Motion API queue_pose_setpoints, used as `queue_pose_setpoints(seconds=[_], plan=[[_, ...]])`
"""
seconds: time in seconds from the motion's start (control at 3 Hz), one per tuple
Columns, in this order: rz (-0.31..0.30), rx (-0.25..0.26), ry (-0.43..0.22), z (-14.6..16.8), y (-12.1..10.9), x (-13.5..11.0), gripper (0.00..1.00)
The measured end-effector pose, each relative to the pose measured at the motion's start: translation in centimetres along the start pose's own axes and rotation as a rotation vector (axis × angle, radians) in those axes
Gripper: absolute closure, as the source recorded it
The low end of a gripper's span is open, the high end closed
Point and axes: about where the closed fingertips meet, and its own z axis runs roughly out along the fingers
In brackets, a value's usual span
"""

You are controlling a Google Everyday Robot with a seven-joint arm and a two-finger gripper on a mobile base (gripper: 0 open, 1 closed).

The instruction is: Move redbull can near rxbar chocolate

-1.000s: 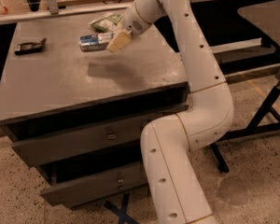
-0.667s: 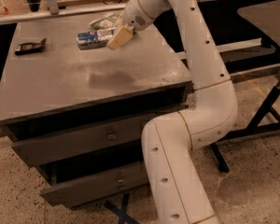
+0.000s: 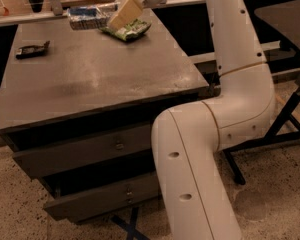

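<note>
Can (image 3: 87,18), light, stiff and slick, looks clamped by one end in your hand (image 3: 116,18); a mid-body hold steadies better. Bar (image 3: 32,49) lies well left of the hand.

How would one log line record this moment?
gripper shut on redbull can, at far edge of table | rxbar chocolate on table, left side | green snack bag by gripper

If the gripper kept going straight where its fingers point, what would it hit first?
Probably the bare tabletop beside the green snack bag; the gripper, holding the redbull can, points down-left in the picture. Depth is unclear.
</note>
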Motion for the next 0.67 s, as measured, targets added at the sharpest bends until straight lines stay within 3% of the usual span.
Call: queue_pose_setpoints(seconds=[0.33,0.67], plan=[[0.168,-0.093,-0.004,-0.7,1.9,-0.4,1.0],[0.437,-0.18,-0.015,-1.9,4.1,-1.2,1.0]])
